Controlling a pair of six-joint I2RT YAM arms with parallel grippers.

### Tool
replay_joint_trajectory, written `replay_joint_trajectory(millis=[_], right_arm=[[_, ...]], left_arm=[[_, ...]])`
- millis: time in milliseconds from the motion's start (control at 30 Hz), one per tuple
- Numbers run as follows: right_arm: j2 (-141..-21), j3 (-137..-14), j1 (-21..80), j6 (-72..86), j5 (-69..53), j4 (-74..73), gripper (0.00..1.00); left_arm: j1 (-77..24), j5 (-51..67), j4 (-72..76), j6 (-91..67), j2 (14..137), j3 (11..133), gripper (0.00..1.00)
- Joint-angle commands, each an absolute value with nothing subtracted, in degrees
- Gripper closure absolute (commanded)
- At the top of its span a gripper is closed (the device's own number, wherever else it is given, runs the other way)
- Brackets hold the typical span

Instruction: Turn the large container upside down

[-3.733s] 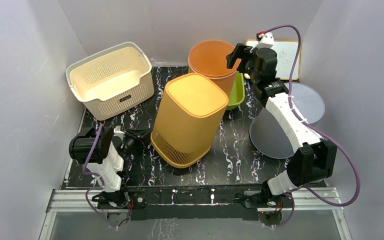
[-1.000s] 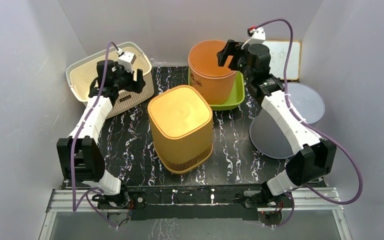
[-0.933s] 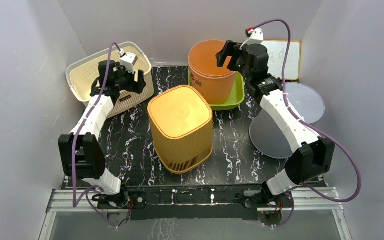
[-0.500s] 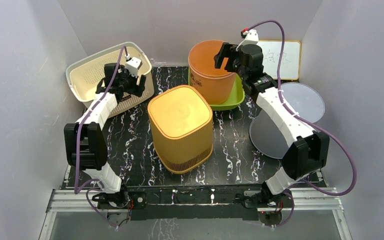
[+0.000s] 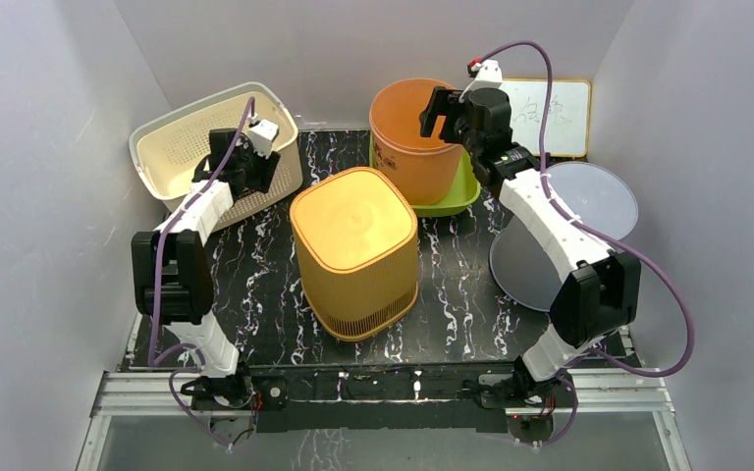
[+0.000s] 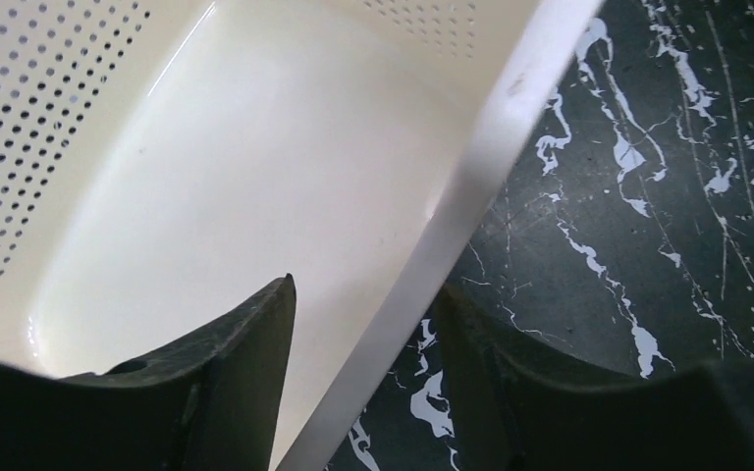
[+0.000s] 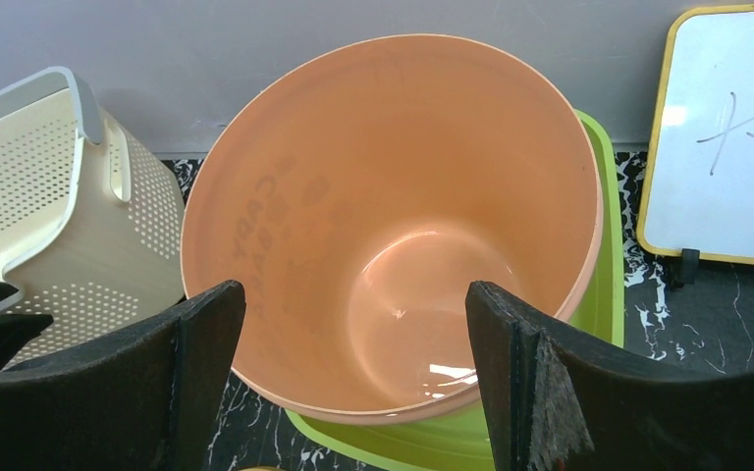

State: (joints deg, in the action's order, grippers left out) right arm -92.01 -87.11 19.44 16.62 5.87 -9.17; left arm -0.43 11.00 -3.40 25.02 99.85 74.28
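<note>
Top view first: I'm looking at a black marbled table [image 5: 255, 285] boxed in by plain pale walls. The large container [image 5: 353, 235], yellow-orange with slatted sides, stands at the middle of the frame with its closed base up. Upper left sits a cream perforated basket [image 5: 172, 147]. The left gripper [image 5: 245, 165] is at that basket's near rim. At upper centre an orange bucket [image 5: 407, 137] stands in a green tray [image 5: 457, 191], and the right gripper [image 5: 442, 110] hangs over the bucket's mouth. To the right is one round grey object [image 5: 535, 265] and a small whiteboard [image 5: 560, 113] leans on the back wall.

Left wrist view: the claw is released, its fingers [image 6: 255, 334] straddling the basket's rim, one inside, one over the marbled surface. There's a clear gap on the inner side.

Right wrist view: the claw is spread wide, gripping nothing. Below it I see straight down to the bucket's glossy floor, with the tray's edge lower right and the whiteboard upper right.
</note>
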Motion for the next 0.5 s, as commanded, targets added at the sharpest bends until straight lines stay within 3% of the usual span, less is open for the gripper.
replay_joint_trajectory(millis=[0, 133, 267, 467], right_arm=[[-91.43, -88.83, 19.60, 14.84, 7.17, -5.63, 0.18], [-91.74, -88.60, 19.60, 14.55, 7.43, -5.33, 0.18], [-92.18, -88.62, 19.60, 14.33, 7.64, -5.27, 0.18], [-92.34, -88.01, 19.50, 14.37, 7.90, -4.83, 0.18]], left_arm=[[0.28, 7.18, -1.60, 24.87, 100.64, 74.12, 0.51], [0.30, 7.54, -0.18, 23.22, 100.85, 73.53, 0.65], [0.33, 8.25, -0.48, 22.05, 100.90, 73.66, 1.00], [0.26, 11.71, 0.78, 19.31, 98.98, 73.29, 1.00]])
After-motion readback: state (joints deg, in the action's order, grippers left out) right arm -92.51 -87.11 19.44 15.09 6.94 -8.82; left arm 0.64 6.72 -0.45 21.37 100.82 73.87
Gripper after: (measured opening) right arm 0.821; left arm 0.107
